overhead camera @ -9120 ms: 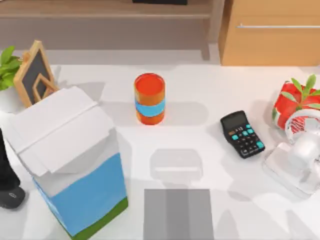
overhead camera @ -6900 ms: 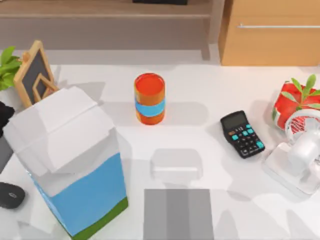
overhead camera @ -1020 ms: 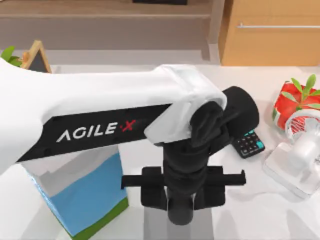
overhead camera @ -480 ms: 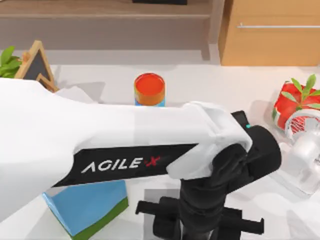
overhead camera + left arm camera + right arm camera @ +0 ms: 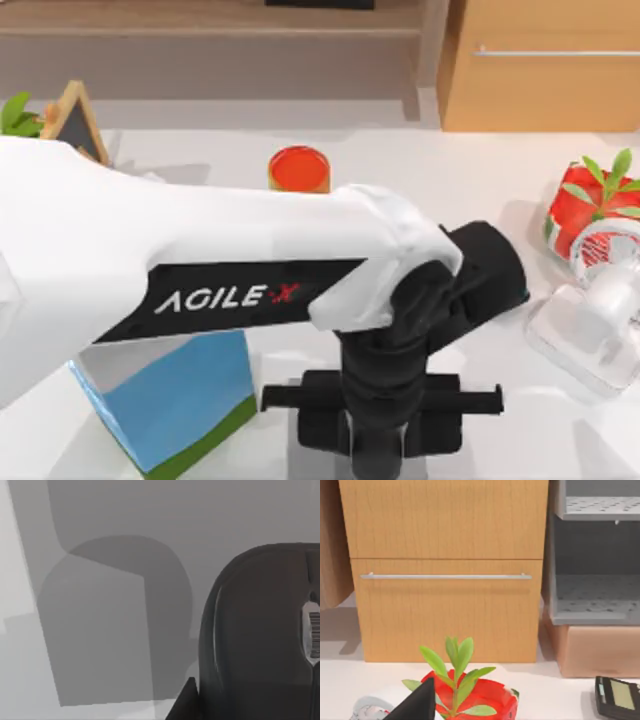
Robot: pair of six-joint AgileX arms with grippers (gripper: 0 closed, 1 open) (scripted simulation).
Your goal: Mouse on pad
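Fingers [image 5: 184, 700] of the left gripper [image 5: 380, 425] are clamped on the mouse [image 5: 260, 635], glossy black with a little grey barcode-ish mark, hanging just above the grey pad [image 5: 200, 510] at the table's near middle, with the left arm [image 5: 200, 250] sprawled over it from above between the blue carton [image 5: 180, 400] and the orange can [image 5: 299, 168], while the right wrist view catches the calculator [image 5: 620, 697].

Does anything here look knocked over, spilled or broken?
Nothing stands out. The orange can stands upright, and so does the blue carton. The potted plant looks intact. The left arm reaches across the table to the pad, and the mouse sits close under its wrist camera, looking undamaged.
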